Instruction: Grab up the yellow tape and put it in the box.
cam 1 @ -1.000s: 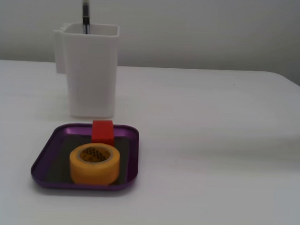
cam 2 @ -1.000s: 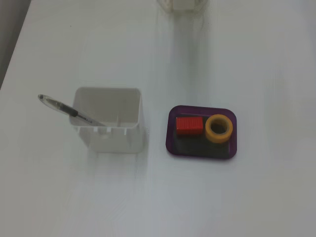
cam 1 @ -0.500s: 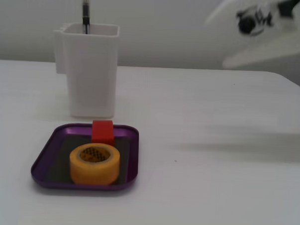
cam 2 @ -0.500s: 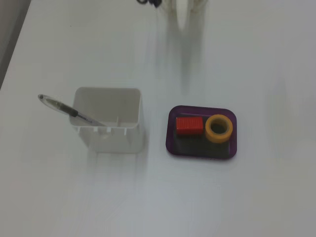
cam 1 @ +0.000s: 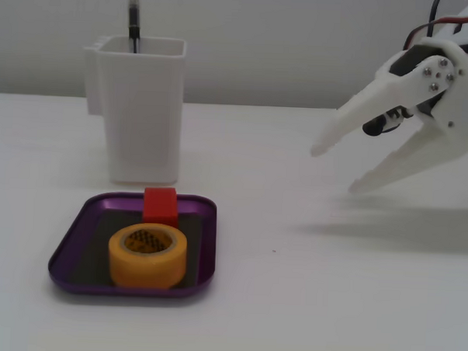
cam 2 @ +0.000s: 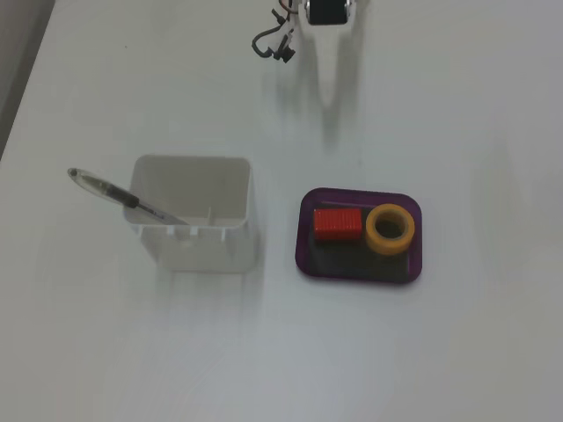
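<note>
In a fixed view from table level, the arm is cut off at the right edge; only the white gripper (cam 1: 340, 169) shows, fingers partly open, holding nothing, hanging above the table (cam 1: 329, 304) well right of everything. Yellow tape (cam 1: 147, 255), thick roll w/ dark patterned core, lies flat inside the purple box (cam 1: 63, 253), nearer than the red cube (cam 1: 160, 206), about touching it. In another fixed view from above, gripper (cam 2: 327, 83) is at the far edge, fingers overlapping so the spread is hard to judge. Tape (cam 2: 391, 229) sits right of cube (cam 2: 338, 223) in box (cam 2: 359, 269); white container (cam 2: 195, 215) w/ pen (cam 2: 123, 197) stands to the left.
</note>
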